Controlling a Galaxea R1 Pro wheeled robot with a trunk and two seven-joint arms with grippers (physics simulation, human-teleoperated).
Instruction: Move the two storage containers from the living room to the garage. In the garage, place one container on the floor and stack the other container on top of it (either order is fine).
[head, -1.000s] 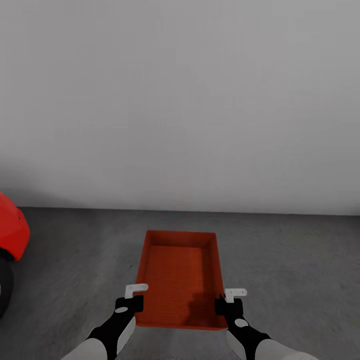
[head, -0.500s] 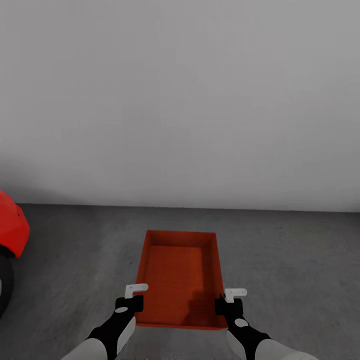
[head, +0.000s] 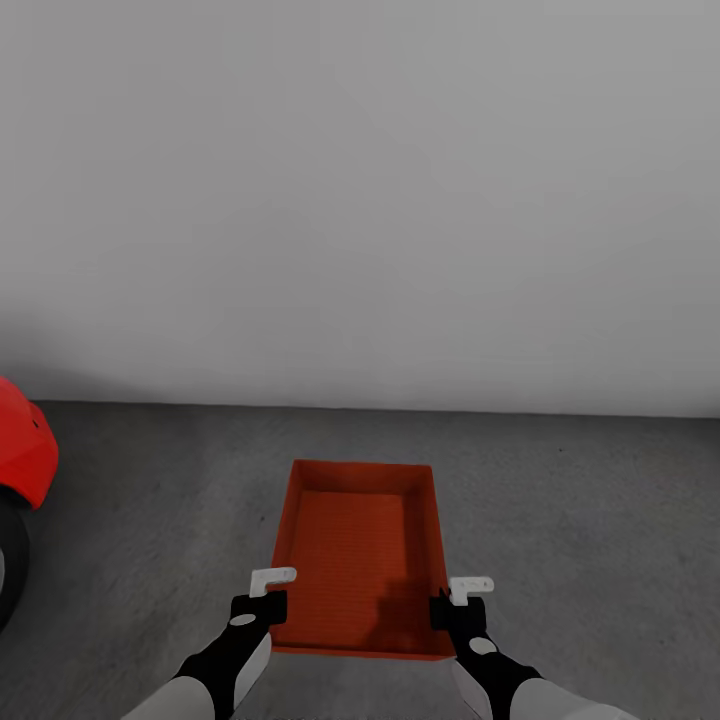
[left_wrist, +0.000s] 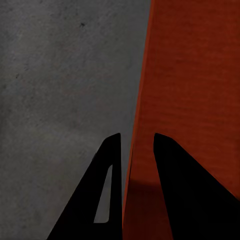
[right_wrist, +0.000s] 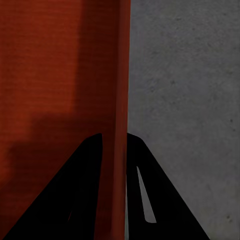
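An orange-red storage container (head: 358, 555) is held between the two grippers in the low middle of the head view, its long axis pointing toward 12 o'clock, to the white-grey wall (head: 360, 200). The left gripper (head: 268, 608) holds the container's left side wall close to the near corner, at about 7 o'clock of the bin, and the right gripper (head: 447, 612) holds the right side wall close to its near corner, at about 5 o'clock. In the left wrist view, the thin wall stands between the two dark fingers (left_wrist: 107, 190), one finger outside over the floor (left_wrist: 55, 85) and the other inside over the ribbed bottom; the fingers are pinching this wall. In the right wrist view it is the same: the wall passes between the two fingers (right_wrist: 145, 195), which are closed on it from both sides. Under and around the container lies the dark grey rough floor of the garage. At 9 o'clock of the head view, at the edge, a part of the red car (head: 25, 455) with a dark wheel (head: 10, 565) is seen, well apart from the container.
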